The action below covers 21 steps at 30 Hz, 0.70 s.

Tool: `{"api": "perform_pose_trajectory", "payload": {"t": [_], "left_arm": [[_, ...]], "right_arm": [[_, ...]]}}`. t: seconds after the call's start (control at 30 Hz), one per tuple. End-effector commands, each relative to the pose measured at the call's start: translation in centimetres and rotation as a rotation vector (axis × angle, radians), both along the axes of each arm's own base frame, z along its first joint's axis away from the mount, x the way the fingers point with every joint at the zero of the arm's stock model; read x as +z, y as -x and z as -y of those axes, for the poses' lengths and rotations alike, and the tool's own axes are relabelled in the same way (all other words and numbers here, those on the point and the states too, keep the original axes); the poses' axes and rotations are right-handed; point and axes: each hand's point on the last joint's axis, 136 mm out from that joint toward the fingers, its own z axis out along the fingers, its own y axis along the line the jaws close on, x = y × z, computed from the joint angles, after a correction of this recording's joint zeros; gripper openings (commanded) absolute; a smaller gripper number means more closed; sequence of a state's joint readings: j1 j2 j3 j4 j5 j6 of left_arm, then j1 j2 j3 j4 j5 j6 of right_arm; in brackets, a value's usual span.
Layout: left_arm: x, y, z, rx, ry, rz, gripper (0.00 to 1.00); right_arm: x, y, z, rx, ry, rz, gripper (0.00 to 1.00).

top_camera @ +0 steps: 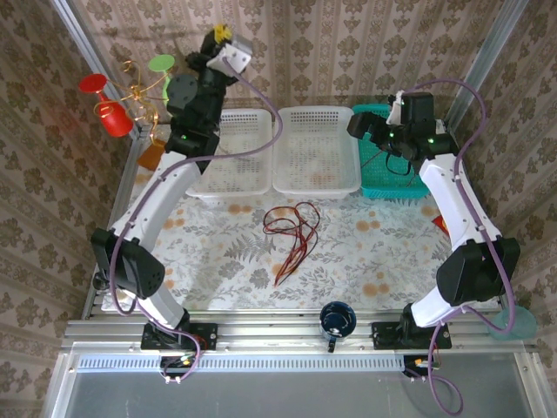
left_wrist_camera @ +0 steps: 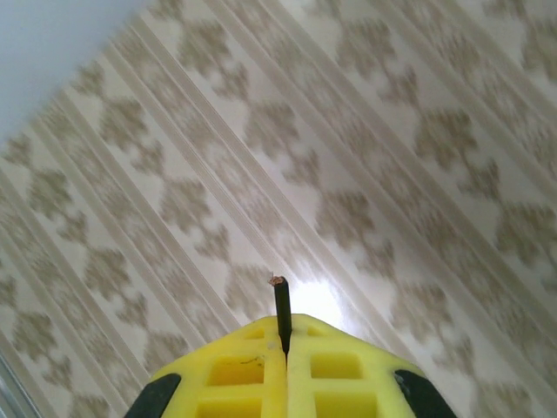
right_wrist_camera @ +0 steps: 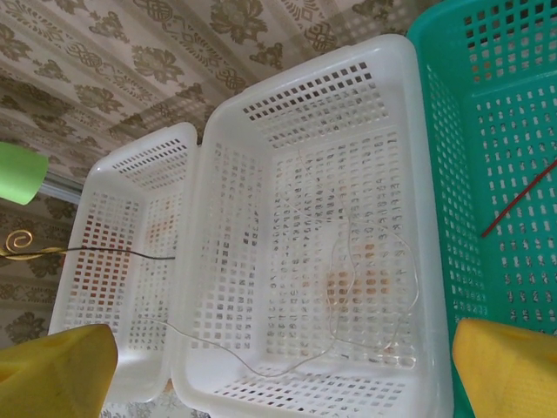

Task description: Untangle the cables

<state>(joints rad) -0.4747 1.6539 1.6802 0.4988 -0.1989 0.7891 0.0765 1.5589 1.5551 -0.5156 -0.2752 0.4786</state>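
You have three baskets in a row at the far side of the table [top_camera: 209,257]: two white and one teal.

- In the left white basket [right_wrist_camera: 139,155] you see one thin dark wire [right_wrist_camera: 122,252] which runs across it. I cannot tell if it lies inside or hangs above.
- In the middle white basket [right_wrist_camera: 305,77] lies one pale wire [right_wrist_camera: 348,261], thin and curled on the floor of it.
- In the teal basket [right_wrist_camera: 431,131] lies one red cable [right_wrist_camera: 522,200], straight and slanted.

On the table, in front of the middle white basket, you find one tangle of cables [top_camera: 291,231], red and black together. How many strands are in it I cannot count. It touches no gripper.

You have two grippers. The left gripper [left_wrist_camera: 285,348] is raised high toward the back wall. Its yellow fingers are pressed together and clamp the end of one black cable [left_wrist_camera: 281,305], which sticks up from between them. The right gripper [right_wrist_camera: 278,374] hangs over the baskets, near the teal one. Its two yellow fingertips [right_wrist_camera: 52,374] stand wide apart with nothing between them.

One dark mug [top_camera: 337,320] stands at the near edge, between the two arm bases.
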Motion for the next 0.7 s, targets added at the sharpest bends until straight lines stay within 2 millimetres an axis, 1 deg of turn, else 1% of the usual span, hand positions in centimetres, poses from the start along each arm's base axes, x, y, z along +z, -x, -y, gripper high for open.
{"api": "perform_pose_trajectory", "payload": {"t": [0.0,0.03,0.07,0.1,0.13,0.17,0.23,0.3,0.37,0.47,0.57,0.67], "left_arm": [[-7.1,-1.8,-0.4,0.012,0.024,-0.196,0.00],[-10.6,-2.5,0.0,-0.012,0.041,-0.301,0.00],[-14.4,-3.5,-0.7,0.001,0.046,-0.414,0.00],[-17.5,-4.0,-0.7,0.011,0.051,-0.510,0.00],[-21.1,-4.3,-0.6,0.021,0.060,-0.627,0.00],[-24.3,-4.5,-0.6,0.035,0.073,-0.732,0.00],[-29.6,-4.5,-0.9,0.082,0.099,-0.911,0.00],[-32.9,-4.4,-1.5,0.122,0.169,-1.041,0.00],[-35.5,-4.1,-1.6,0.110,0.245,-1.163,0.00],[-38.3,-4.2,-2.2,0.121,0.334,-1.298,0.00],[-40.7,-4.6,-3.0,0.162,0.363,-1.373,0.00],[-42.7,-4.9,-3.0,0.157,0.395,-1.466,0.00]], "right_arm": [[0.4,0.4,-0.8,0.038,-0.032,0.013,1.00],[0.3,0.4,-1.0,0.042,-0.040,0.010,1.00],[0.2,0.4,-1.2,0.050,-0.051,0.006,1.00],[-0.1,0.4,-1.4,0.056,-0.057,0.001,1.00],[-0.3,0.4,-1.8,0.072,-0.060,-0.001,1.00],[-0.8,0.4,-2.2,0.089,-0.059,-0.007,1.00],[-2.0,0.5,-2.7,0.111,-0.021,-0.025,1.00],[-3.4,0.7,-3.2,0.133,0.020,-0.048,1.00],[-4.5,0.8,-3.7,0.152,0.030,-0.067,1.00],[-5.2,1.0,-4.3,0.166,0.031,-0.083,1.00],[-5.3,1.2,-4.8,0.176,0.037,-0.080,0.99],[-5.8,1.3,-5.6,0.203,0.053,-0.080,0.99]]}}
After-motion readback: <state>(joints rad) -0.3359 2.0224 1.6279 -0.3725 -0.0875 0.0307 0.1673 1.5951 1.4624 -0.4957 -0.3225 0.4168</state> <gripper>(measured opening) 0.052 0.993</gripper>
